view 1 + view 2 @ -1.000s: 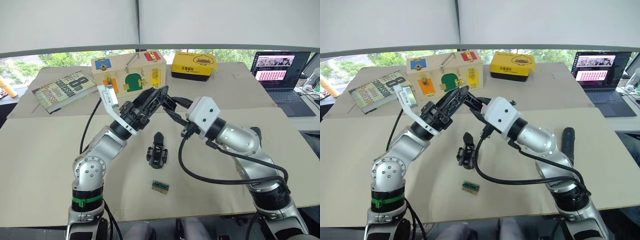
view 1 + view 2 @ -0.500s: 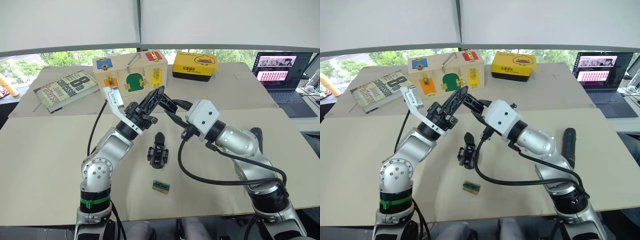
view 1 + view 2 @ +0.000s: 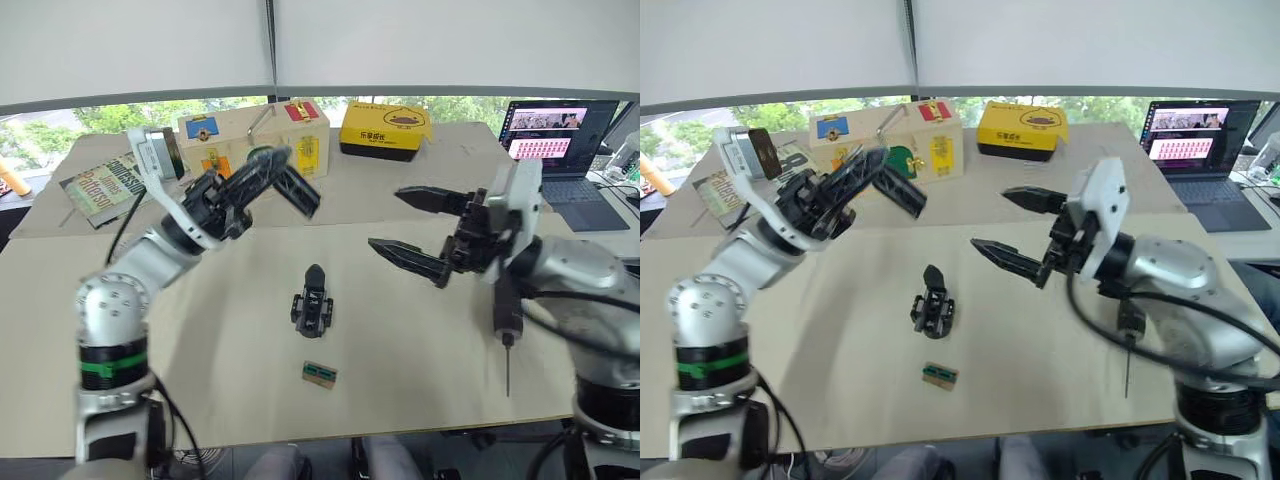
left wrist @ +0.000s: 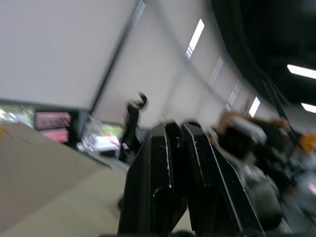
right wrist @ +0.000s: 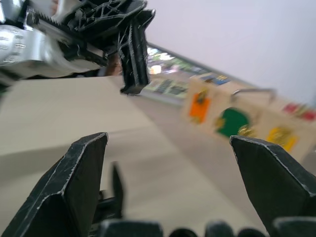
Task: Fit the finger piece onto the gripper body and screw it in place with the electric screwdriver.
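A beige bench (image 3: 120,370) is stretching across the room under a white wall (image 3: 140,45) split by a dark vertical seam. Below the wall, a window strip (image 3: 110,116) is showing green trees in daylight. An open laptop (image 3: 556,135) is glowing at the far right.

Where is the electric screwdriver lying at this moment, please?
In the left eye view, the electric screwdriver lies on the table's right side, beneath the right gripper, directly below the gripper body.
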Action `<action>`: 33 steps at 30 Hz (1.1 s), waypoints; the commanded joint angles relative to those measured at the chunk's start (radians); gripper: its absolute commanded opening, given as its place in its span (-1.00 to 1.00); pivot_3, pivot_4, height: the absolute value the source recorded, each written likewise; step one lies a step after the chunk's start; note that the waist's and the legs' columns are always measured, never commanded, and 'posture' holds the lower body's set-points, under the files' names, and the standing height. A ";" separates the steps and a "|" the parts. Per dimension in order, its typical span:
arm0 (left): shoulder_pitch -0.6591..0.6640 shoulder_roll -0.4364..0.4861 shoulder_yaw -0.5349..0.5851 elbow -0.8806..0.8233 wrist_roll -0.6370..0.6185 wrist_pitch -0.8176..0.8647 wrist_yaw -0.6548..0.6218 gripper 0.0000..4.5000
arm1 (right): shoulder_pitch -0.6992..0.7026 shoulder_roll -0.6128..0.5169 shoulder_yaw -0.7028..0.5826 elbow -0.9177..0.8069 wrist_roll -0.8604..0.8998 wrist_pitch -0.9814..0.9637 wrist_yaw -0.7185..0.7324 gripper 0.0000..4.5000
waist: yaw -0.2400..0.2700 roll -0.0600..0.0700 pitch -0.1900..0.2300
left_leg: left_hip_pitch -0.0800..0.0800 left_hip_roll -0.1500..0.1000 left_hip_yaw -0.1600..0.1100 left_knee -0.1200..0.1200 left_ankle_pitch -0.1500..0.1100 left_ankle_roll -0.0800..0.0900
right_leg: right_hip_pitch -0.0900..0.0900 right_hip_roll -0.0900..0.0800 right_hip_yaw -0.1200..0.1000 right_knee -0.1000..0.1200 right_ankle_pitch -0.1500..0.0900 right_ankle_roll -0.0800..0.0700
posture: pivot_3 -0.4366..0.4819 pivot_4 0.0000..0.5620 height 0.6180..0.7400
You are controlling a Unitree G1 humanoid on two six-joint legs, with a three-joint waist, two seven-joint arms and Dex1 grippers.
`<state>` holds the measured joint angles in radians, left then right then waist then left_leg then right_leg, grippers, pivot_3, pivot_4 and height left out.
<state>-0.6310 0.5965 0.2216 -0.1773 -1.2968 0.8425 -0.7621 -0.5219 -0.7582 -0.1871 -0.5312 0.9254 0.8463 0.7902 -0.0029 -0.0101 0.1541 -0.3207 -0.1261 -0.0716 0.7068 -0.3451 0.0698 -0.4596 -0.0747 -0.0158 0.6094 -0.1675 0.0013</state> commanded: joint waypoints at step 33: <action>-0.074 0.024 -0.309 -0.009 0.358 0.101 -0.431 -1.00 | -0.232 0.129 0.246 0.103 0.540 0.502 -0.467 0.46 | 0.011 0.000 0.000 | -0.003 0.000 -0.001 -0.002 0.000 0.001 | -0.002 -0.002 0.000 -0.002 0.000 -0.001 | -0.05 -0.47 1.00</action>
<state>-0.7010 0.6128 -0.0998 -0.1615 -0.9391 0.9423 -1.1847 -0.7337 -0.6351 0.0677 -0.4206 1.4368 1.3563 0.3310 0.0083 -0.0106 0.1546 -0.3236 -0.1260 -0.0730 0.7051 -0.3448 0.0711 -0.4613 -0.0768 -0.0158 0.6074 -0.1676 0.0005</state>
